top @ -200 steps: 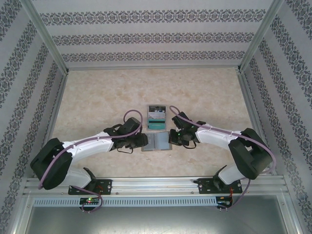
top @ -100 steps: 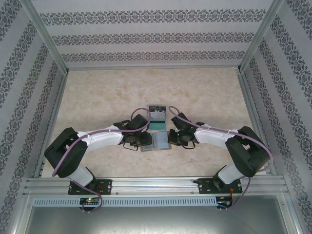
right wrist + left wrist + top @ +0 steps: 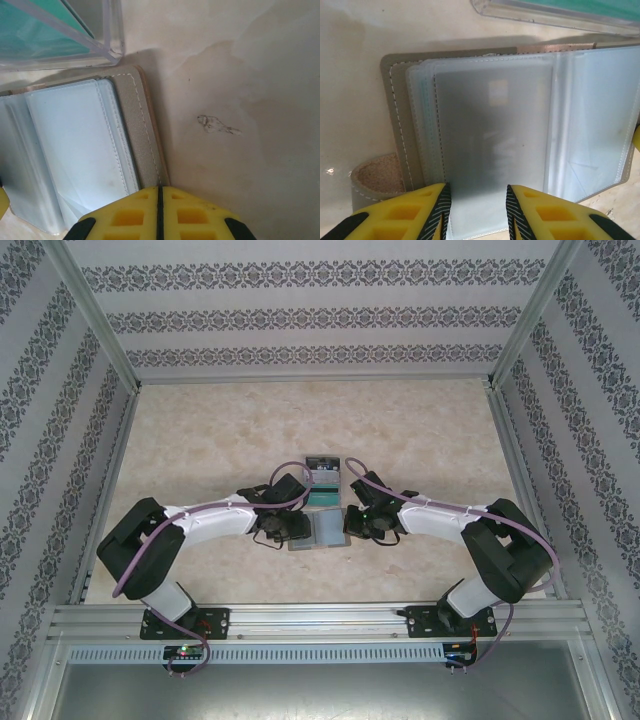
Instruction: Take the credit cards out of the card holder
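Holder (image 3: 322,531) lies open on the counter (image 3: 200,440), a grey card (image 3: 492,145) inside its left sleeve. Right fingers (image 3: 135,217), together, seemingly pin the right flap so left fingers (image 3: 420,212), apart, can reach the card.

Clear box (image 3: 322,480) just beyond card holder (image 3: 322,531) blocks that side. Left gripper (image 3: 296,528) and right gripper (image 3: 350,523) crowd its ends. Far table (image 3: 240,420) open.
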